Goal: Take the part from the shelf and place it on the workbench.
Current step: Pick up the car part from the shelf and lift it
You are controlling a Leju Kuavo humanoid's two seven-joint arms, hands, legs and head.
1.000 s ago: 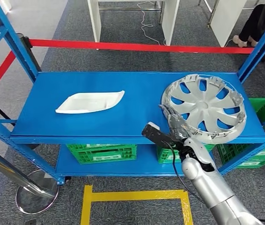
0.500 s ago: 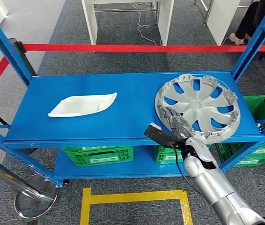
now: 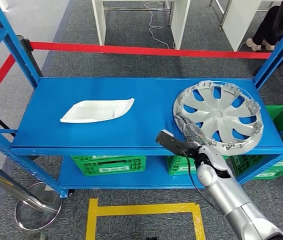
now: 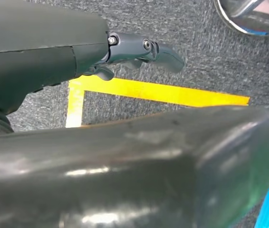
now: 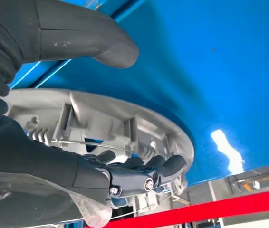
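Hubcap (image 3: 218,116) hasn't budged on the blue shelf (image 3: 147,125). My right robot hand (image 3: 189,131) has crept onto its near rim, fingers (image 5: 151,173) over the inside, thumb outside — probably not clamped yet.

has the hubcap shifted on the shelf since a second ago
No. The hubcap sits at the same right end of the blue shelf, overhanging its front edge as before; only the camera swayed. The right hand stays at its near rim.

likely a workshop, blue steel shelving (image 3: 147,145), green crates (image 3: 108,163)
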